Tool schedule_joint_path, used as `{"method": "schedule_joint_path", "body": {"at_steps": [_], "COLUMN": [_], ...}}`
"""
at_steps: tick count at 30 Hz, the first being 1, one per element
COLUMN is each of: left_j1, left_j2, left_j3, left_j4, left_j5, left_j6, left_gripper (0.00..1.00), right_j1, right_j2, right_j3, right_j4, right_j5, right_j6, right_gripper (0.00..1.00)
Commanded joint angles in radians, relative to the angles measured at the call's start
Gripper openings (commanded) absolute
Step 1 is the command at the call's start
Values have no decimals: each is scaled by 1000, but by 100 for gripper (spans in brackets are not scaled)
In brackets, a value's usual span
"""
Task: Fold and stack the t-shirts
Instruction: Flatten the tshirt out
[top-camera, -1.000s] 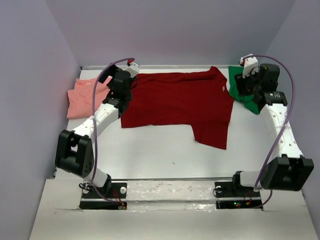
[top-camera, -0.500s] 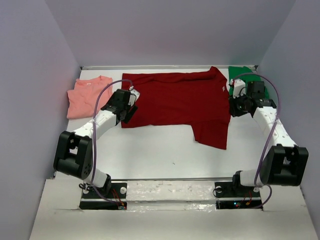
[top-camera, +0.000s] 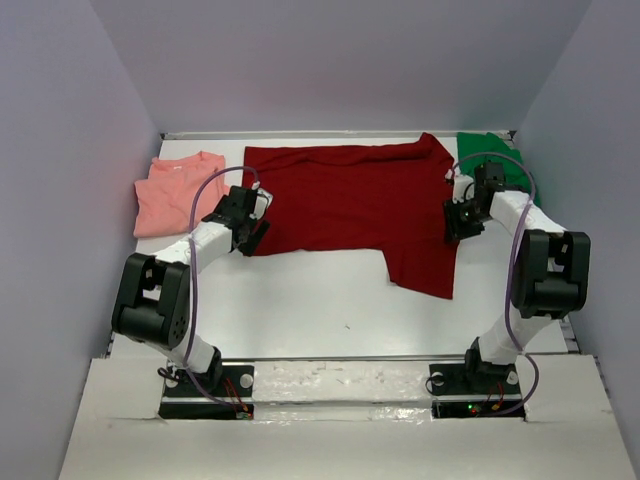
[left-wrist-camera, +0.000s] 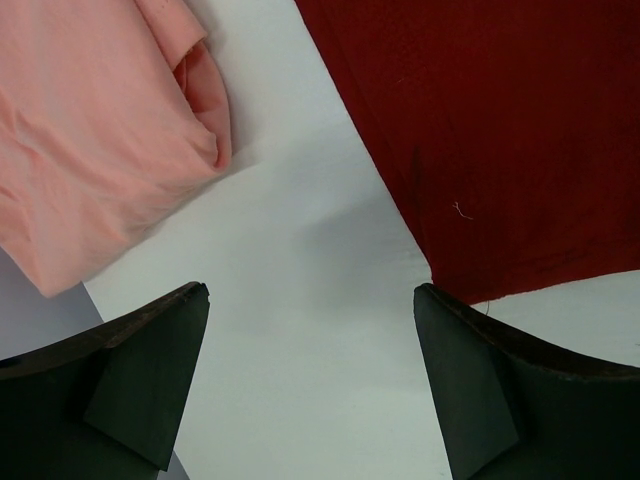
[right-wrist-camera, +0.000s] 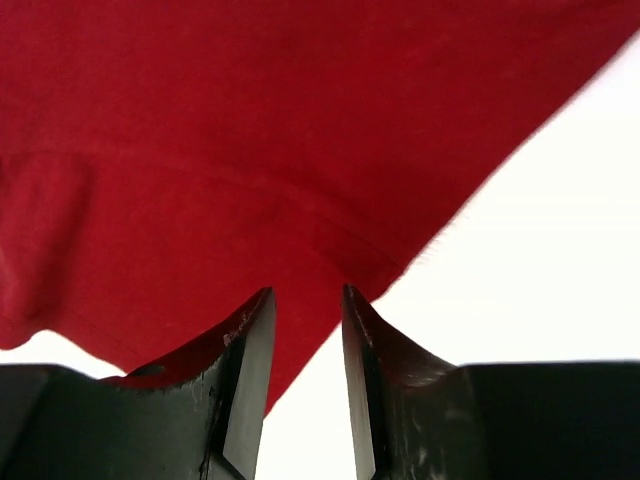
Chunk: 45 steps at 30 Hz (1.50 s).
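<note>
I have the white bench (top-camera: 320, 300) filling the overhead view, walled on three sides. The biggest thing on it is the dark red t-shirt (top-camera: 350, 200), spread flat across the far half. Its upper edge runs close to the back wall, and one flap hangs lower on the right side towards me.

The salmon pink t-shirt (top-camera: 175, 190) lies at the far left. It is bunched into a rough fold, just beside the red one but not touching it, with a strip of bare bench between them. The bright green t-shirt (top-camera: 490, 147) sits in the far right corner, partly hidden behind my right arm, so I cannot make out how it lies.

My left gripper (left-wrist-camera: 310, 292) is spread wide and holds nothing. It hangs over that bare strip, with the pink cloth off one finger and the lower left corner of the red shirt off the other.

My right gripper (right-wrist-camera: 306, 290) is at the red shirt's right edge, its fingers drawn in to a narrow gap right at the hem. From the wrist view I cannot tell whether cloth is pinched between them.
</note>
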<state>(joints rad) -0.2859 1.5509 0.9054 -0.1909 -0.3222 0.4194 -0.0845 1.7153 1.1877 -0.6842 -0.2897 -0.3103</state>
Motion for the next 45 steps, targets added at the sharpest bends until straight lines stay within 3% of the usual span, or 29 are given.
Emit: {"method": "schedule_joint_path", "body": {"at_steps": [1,11,21,27,30,37,41,45], "left_j1": [8,10,11,13,14,17,34,44], "left_j2": [-15,-8,-26,-38,-31,-31,-60,-77], "left_j3": [-5,18,-6,-34,-48,-33,0,61], "left_j4": [16,2,2,8,7,-54,-108,-172], "left_j5": [-5,18,20,21,23,87,261,318], "left_j6": [-11,-22,-13,-14,-18,-31,-27,-30], "left_gripper": [96,96,96,92,90,89,88,72], "right_j1": [3,3,3,3,3,3,3,3], "right_j2": [-19,23,115,148,148,147,148,148], "right_j3": [61,49,55,73,70,61,59,53], "right_j4": [0,21,41,40,43,48,49,52], "right_j5": [90,182,135,119,118,121,124,138], "right_j6": [17,20,27,28,25,20,19,10], "right_gripper": [39,41,40,19,0,0,0,0]}}
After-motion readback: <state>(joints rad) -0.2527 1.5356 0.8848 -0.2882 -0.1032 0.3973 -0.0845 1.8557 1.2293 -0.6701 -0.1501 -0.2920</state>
